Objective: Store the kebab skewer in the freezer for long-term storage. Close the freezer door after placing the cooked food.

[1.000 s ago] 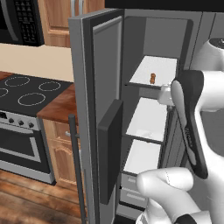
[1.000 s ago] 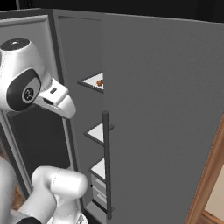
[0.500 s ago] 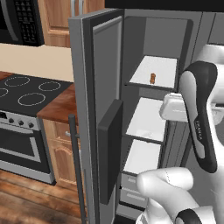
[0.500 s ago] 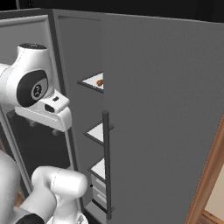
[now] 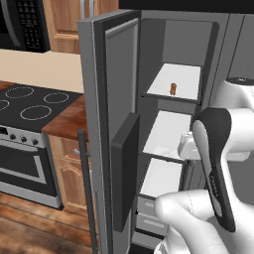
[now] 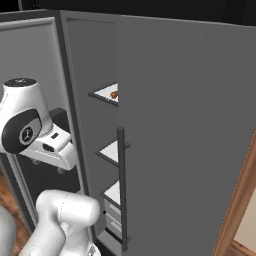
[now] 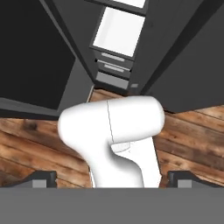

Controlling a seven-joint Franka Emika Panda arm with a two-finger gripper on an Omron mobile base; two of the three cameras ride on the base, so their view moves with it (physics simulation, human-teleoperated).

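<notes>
Lower than a second ago, the arm has stayed outside the freezer compartment and folded down in front of the base, the hand dropping from upper-shelf height to about middle-shelf height. The gripper (image 7: 112, 179) points down at the wooden floor (image 7: 192, 135); its two finger tips (image 7: 40, 179) sit far apart at the lower corners of the hand view, released, nothing between them.

Outward from the hand, the freezer door (image 5: 114, 129) stands wide open, its inner face and black panel toward the arm, its free edge on the stove side. The bar handle (image 5: 85, 188) runs down its outer edge. Between door and compartment the opening is unobstructed apart from the arm's own links.

The kebab skewer (image 5: 173, 89) lies on the top white shelf (image 5: 184, 74), near the middle and close to the front edge; from the right base view it (image 6: 114, 94) shows just past the plain door's (image 6: 185, 130) edge. Lower shelves and drawers (image 7: 113, 61) sit beneath.
</notes>
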